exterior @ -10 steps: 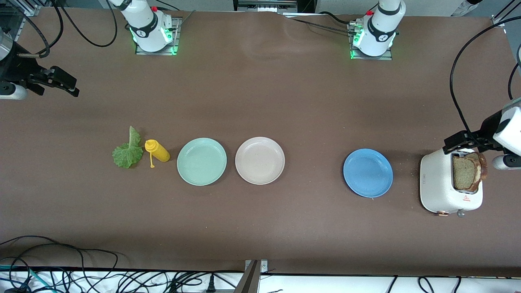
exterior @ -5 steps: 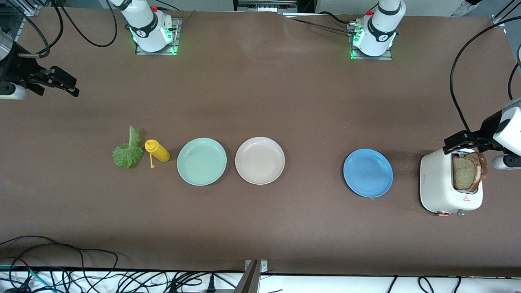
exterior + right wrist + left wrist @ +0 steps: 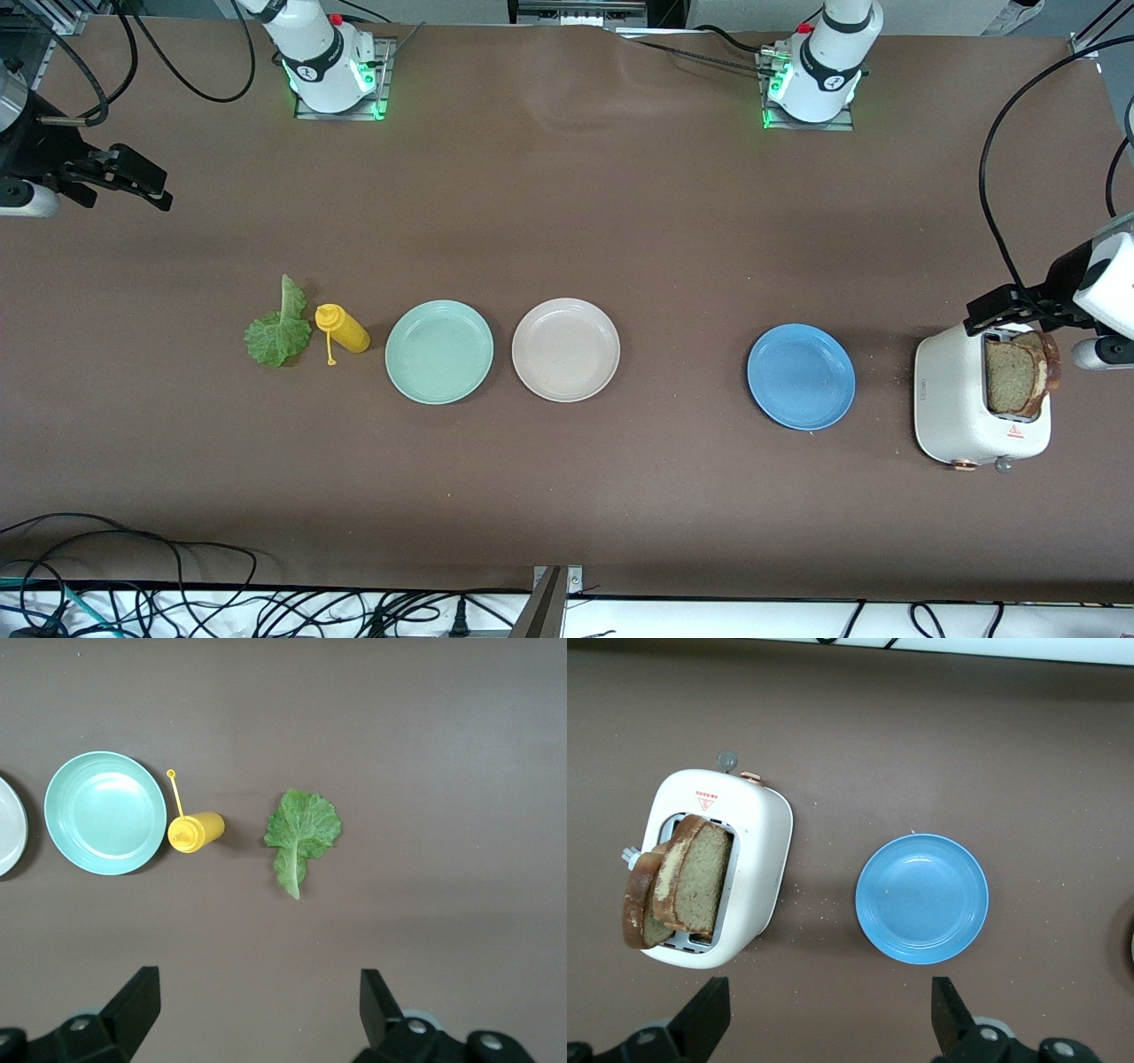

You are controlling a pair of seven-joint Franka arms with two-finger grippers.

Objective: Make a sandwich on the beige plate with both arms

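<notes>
We've got the smooth round beige plate [image 3: 565, 349] mid-table, ruffled lettuce [image 3: 277, 332] toward the right arm's end, and grainy bread [image 3: 1019, 377] upright in the glossy toaster [image 3: 961, 403]. Left gripper [image 3: 1010, 312] hangs wide over the toaster; right gripper [image 3: 133, 182] waits wide above its table end.

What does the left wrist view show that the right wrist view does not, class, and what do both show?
Only the left wrist view: the white toaster holding two bread slices, and the blue plate. Only the right wrist view: the lettuce leaf, yellow bottle, mint green plate and an edge of the beige plate. Both: brown table and an open gripper.
</notes>
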